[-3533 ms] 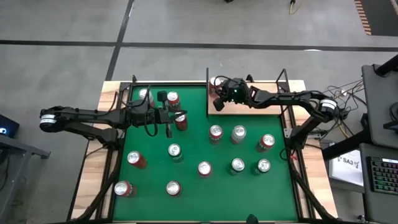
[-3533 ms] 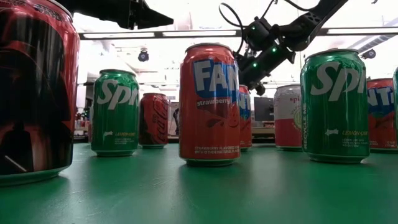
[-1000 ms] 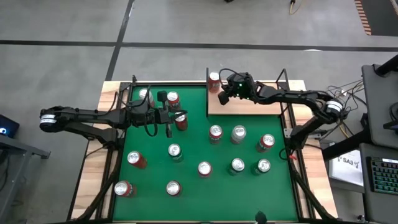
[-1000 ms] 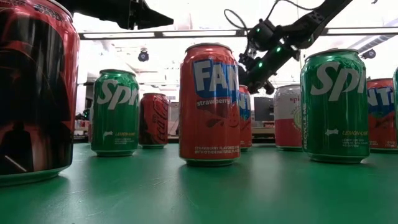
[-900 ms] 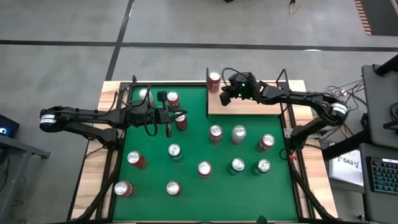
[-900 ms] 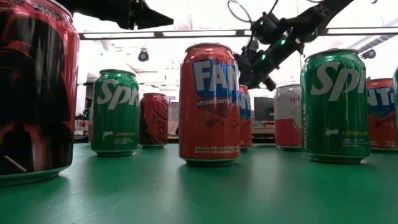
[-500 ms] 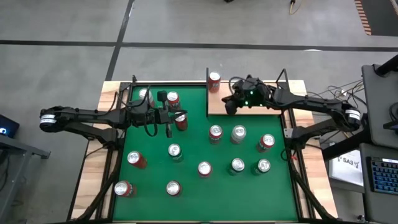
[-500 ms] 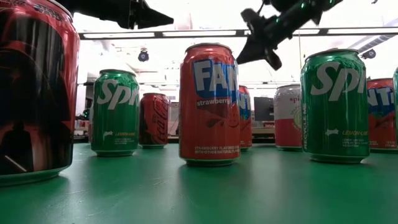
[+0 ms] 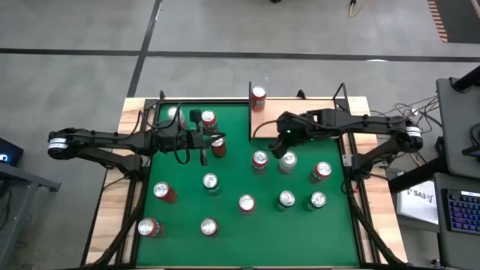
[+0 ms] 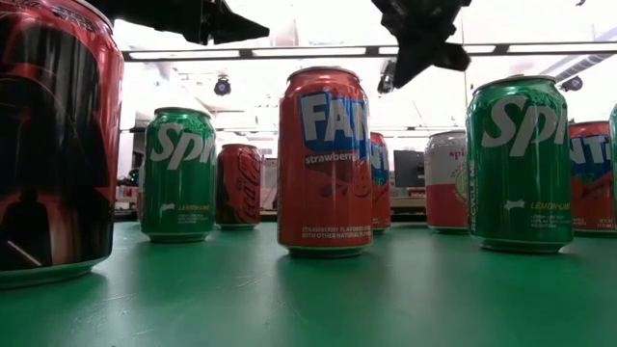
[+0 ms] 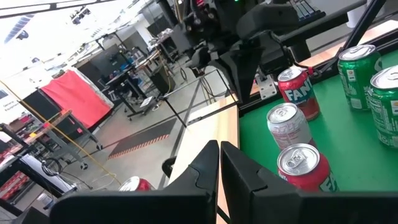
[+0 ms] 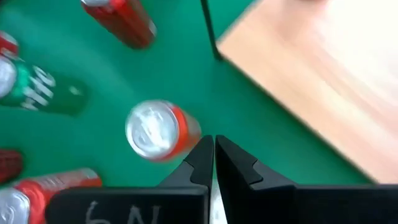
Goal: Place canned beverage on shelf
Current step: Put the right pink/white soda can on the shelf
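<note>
With one red can already upright on the pale shelf at its far corner, I judge I'm between cans: my right claw, pressed together and empty, hangs above the green surface and must spread, then descend around the red-sided, silver-topped can below.

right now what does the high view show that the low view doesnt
Only the high view shows the shelf with one red can at its corner; both show the left gripper waiting by cans at the far left, and the right gripper shut, empty, over the green surface. The low view shows labels more clearly, like the strawberry Fanta can. Both show upright cans.
</note>
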You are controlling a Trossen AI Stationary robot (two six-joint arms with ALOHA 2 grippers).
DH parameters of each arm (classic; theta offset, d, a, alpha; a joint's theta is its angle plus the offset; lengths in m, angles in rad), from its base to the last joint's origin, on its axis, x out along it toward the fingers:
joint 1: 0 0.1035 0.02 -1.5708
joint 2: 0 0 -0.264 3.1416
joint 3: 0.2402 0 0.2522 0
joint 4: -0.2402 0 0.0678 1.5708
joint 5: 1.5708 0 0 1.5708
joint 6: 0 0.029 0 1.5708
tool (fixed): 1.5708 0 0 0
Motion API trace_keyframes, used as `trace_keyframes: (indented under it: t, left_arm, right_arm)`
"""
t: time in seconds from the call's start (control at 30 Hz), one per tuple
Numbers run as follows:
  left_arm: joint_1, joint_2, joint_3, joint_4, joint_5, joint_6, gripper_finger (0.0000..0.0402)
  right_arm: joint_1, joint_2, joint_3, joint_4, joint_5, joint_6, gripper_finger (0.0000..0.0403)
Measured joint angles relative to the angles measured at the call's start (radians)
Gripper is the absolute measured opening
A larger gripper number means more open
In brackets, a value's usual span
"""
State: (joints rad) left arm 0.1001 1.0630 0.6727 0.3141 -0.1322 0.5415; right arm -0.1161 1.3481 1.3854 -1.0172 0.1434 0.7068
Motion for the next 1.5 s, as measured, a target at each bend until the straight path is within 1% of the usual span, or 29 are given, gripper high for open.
trace_keyframes:
  t: [0.17,0.33,0.43,0.5,0.57,0.63,0.93,1.07,1.13,1.2,1.33,1.5]
  left_arm:
    - [0.000,0.000,0.000,0.000,0.000,-0.003,0.0000]
    - [0.000,0.000,0.000,0.000,0.000,-0.003,0.0000]
    - [0.000,0.000,0.000,0.000,0.000,-0.003,0.0000]
    - [0.000,0.000,0.000,0.000,0.000,-0.003,0.0000]
    - [0.000,0.000,0.000,0.000,0.000,-0.003,0.0000]
    - [0.000,0.000,0.000,0.000,0.000,-0.002,0.0000]
    - [0.000,0.000,0.000,0.000,0.000,-0.002,0.0000]
    - [0.000,0.000,0.000,0.000,0.000,-0.002,0.0000]
    - [0.000,0.000,0.000,0.000,0.000,-0.002,0.0000]
    - [0.000,0.000,0.000,0.000,0.000,-0.002,0.0000]
    - [0.000,0.000,0.000,0.000,0.000,-0.002,0.0000]
    - [0.000,0.000,0.000,0.000,0.000,-0.002,0.0000]
  right_arm:
    - [0.000,0.011,0.018,-0.115,-0.097,0.082,0.0009]
    - [0.000,0.009,0.015,-0.145,-0.183,0.141,0.0009]
    - [0.000,0.009,0.014,-0.148,-0.216,0.160,0.0011]
    - [0.000,0.010,0.014,-0.148,-0.230,0.165,0.0019]
    - [0.000,0.011,0.014,-0.153,-0.241,0.189,0.0037]
    - [0.000,0.013,0.014,-0.153,-0.250,0.214,0.0064]
    - [0.000,0.015,0.014,-0.156,-0.252,0.250,0.0237]
    - [0.000,0.015,0.009,-0.172,-0.249,0.256,0.0297]
    - [0.000,0.015,-0.002,-0.194,-0.248,0.277,0.0313]
    - [0.000,0.015,-0.016,-0.211,-0.245,0.296,0.0320]
    - [0.000,0.015,-0.046,-0.211,-0.200,0.319,0.0320]
    - [0.000,0.015,-0.085,-0.195,-0.188,0.318,0.0316]
